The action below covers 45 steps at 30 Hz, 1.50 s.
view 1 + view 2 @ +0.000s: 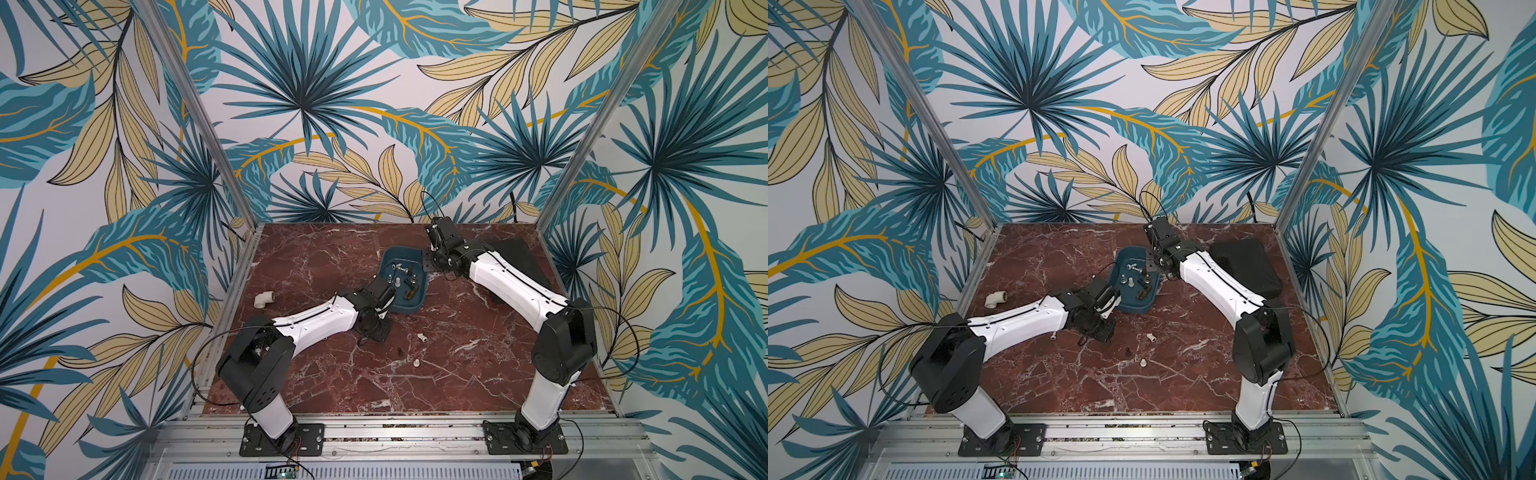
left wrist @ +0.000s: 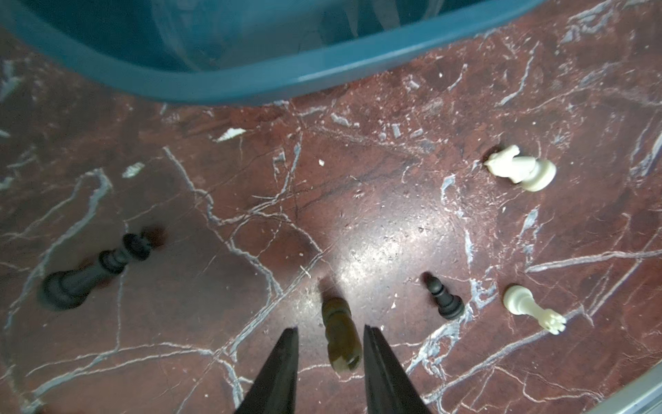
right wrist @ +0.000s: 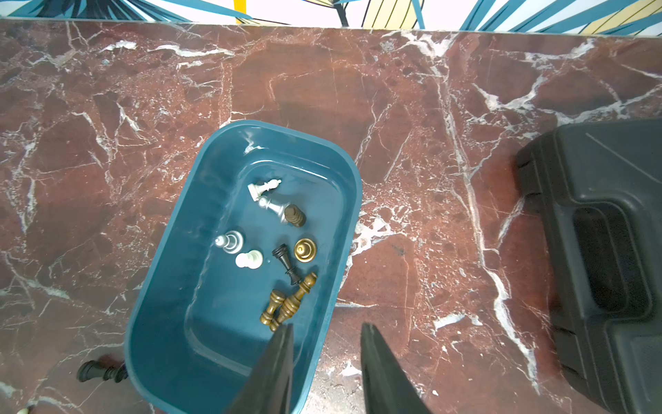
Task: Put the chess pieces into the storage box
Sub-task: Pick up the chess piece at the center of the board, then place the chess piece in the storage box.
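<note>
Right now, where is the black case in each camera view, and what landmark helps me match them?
In a top view: black case at the table's far right, partly behind the right arm.
In a top view: black case at the far right again, more of it exposed.
Left wrist: not in it.
Right wrist: black case apart from the storage box, cut by the frame.
Shared landmark: the storage box, in all four views.

The left arm (image 1: 316, 322) lay low toward the middle, its left gripper (image 2: 329, 333) pointing down, jaws slightly apart. The right arm (image 1: 511, 282) stretched farther back, its right gripper (image 3: 327, 329) parted too.
</note>
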### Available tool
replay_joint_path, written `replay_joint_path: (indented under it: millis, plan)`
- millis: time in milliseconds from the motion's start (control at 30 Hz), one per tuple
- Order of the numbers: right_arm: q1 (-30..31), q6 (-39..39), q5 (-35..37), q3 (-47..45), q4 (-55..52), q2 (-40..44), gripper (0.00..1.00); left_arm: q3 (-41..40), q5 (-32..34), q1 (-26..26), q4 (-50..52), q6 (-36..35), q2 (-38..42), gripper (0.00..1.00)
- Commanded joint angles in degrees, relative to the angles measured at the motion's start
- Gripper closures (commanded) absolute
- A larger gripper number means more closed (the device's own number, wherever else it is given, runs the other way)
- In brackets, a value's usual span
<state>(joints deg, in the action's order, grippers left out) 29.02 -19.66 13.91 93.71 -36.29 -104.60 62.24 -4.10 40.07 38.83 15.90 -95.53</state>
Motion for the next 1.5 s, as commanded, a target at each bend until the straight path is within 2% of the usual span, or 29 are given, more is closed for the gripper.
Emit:
replay_joint_path:
  millis: [0,467,533,667,767,933,1067,1267,1467]
  plan:
    - [0.33,0.19,-0.45,0.63,-0.18,-0.99,0.63,-0.81,-0.30,0.63,0.38,-0.26,-1.05,0.65]
    - [0.25,0.24,-0.20,0.49,-0.31,-1.09,0.63,0.03,0.49,0.94,1.16,-0.43,-3.44,0.71]
    - [0.24,0.24,-0.20,0.33,-0.35,-1.05,0.63,0.14,0.71,0.89,1.29,-0.34,-3.11,0.76]
    - [0.21,0.24,-0.03,0.09,-0.34,-0.62,0.63,1.89,0.97,0.97,2.92,-0.91,-1.94,0.91]
    - [0.25,0.28,0.15,-0.07,-0.44,0.25,0.63,4.67,3.26,0.92,6.32,-1.80,-0.28,0.95]
    - [0.34,0.59,0.42,-0.06,-0.70,2.56,0.63,13.55,9.35,0.68,12.24,-5.23,1.91,0.96]
    - [0.30,0.65,0.50,-0.04,-0.65,4.11,0.63,21.93,10.51,-1.17,11.79,-8.33,-0.95,0.97]
    - [0.26,0.41,0.81,-1.14,-0.53,5.08,0.63,37.83,8.08,-5.89,10.12,-10.15,-14.10,1.00]
    - [0.16,1.17,2.15,-3.11,-0.53,6.45,0.63,51.07,7.79,-6.32,14.43,-11.77,-26.46,1.00]
